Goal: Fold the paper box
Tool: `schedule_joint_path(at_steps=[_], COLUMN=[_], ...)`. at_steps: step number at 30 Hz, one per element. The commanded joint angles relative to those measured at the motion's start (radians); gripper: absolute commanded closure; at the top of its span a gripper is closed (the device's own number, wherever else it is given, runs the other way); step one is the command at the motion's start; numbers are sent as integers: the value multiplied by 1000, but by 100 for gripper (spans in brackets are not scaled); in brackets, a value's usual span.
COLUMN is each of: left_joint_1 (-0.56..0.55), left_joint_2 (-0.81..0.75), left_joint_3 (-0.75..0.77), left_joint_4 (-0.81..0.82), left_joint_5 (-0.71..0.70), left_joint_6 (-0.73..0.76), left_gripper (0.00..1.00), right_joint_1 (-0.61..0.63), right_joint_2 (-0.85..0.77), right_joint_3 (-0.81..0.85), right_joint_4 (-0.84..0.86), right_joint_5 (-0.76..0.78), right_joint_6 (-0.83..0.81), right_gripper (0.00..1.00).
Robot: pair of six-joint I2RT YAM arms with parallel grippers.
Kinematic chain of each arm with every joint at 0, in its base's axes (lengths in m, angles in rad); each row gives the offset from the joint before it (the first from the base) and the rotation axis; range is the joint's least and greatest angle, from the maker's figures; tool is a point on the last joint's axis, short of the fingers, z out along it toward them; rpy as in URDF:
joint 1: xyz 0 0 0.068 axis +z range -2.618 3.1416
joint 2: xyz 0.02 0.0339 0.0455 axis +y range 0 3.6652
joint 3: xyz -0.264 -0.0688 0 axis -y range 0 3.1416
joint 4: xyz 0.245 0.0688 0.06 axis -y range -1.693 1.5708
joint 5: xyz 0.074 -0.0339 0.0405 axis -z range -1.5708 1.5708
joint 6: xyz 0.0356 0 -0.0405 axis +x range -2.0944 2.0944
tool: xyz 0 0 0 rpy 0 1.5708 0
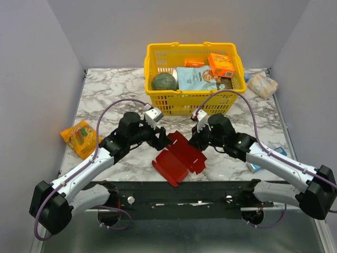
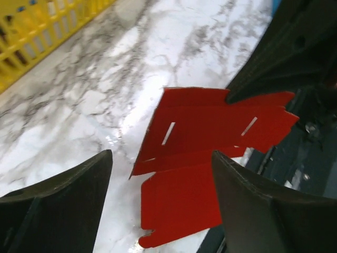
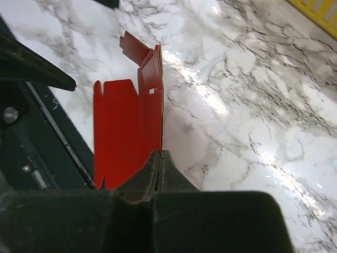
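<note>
Red thin cardboard, the paper box [image 1: 178,157], is held partly folded above the marble table [image 1: 105,89] at lower centre of the top view, between the two grippers and just above the dark mounting rail [image 1: 184,192]. One panel extends toward the bottom of the frame; the slotted panels and flaps rise from a crease.

Left gripper [image 1: 162,138]: jaws wide apart. In the left wrist view the gripper [image 2: 162,158] frames the paper box [image 2: 210,126] between its fingers [image 2: 79,205] without touching it (two narrow slots show in the raised panel).

Right gripper [image 1: 196,141]: jaws pressed together and clamped on an edge of the sheet. In the right wrist view the upright panel of the paper box [image 3: 126,126] runs straight into the seam of the gripper [image 3: 159,156].

At upper centre of the top view a yellow basket [image 1: 158,58] stands on the table, holding a dark green round fruit [image 1: 164,81], a blue packet [image 1: 194,78] and an orange carton [image 1: 221,64]. An orange snack packet [image 1: 80,138] lies at the table's left edge, well apart from the sheet; a pale wrapped packet [image 1: 262,84] lies at upper right, just beside the basket.
</note>
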Motion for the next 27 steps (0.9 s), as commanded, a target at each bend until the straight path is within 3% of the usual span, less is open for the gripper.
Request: schedule_joint_path(at_steps=[1, 2, 5, 10, 14, 27], left_joint_1=[-5, -6, -8, -21, -69, -167], left_joint_2=[-73, -88, -151, -200, -153, 61], left_joint_3=[-48, -64, -142, -323, -443, -504], left_joint_4=[13, 17, 44, 165, 378, 651], left_joint_5=[-296, -386, -435, -360, -310, -329], left_joint_6=[-92, -124, -215, -360, -476, -499], left_gripper=[13, 14, 17, 27, 36, 43], right_joint_1=[61, 77, 91, 112, 156, 245], right_joint_2=[68, 97, 137, 180, 228, 378], right_joint_3=[60, 74, 83, 98, 107, 121], right_joint_4=[-74, -79, -74, -43, -31, -30], right_joint_5=[331, 366, 467, 582, 656, 808], right_joint_6=[-23, -19, 7, 30, 32, 102], right_gripper=[99, 99, 99, 99, 99, 99])
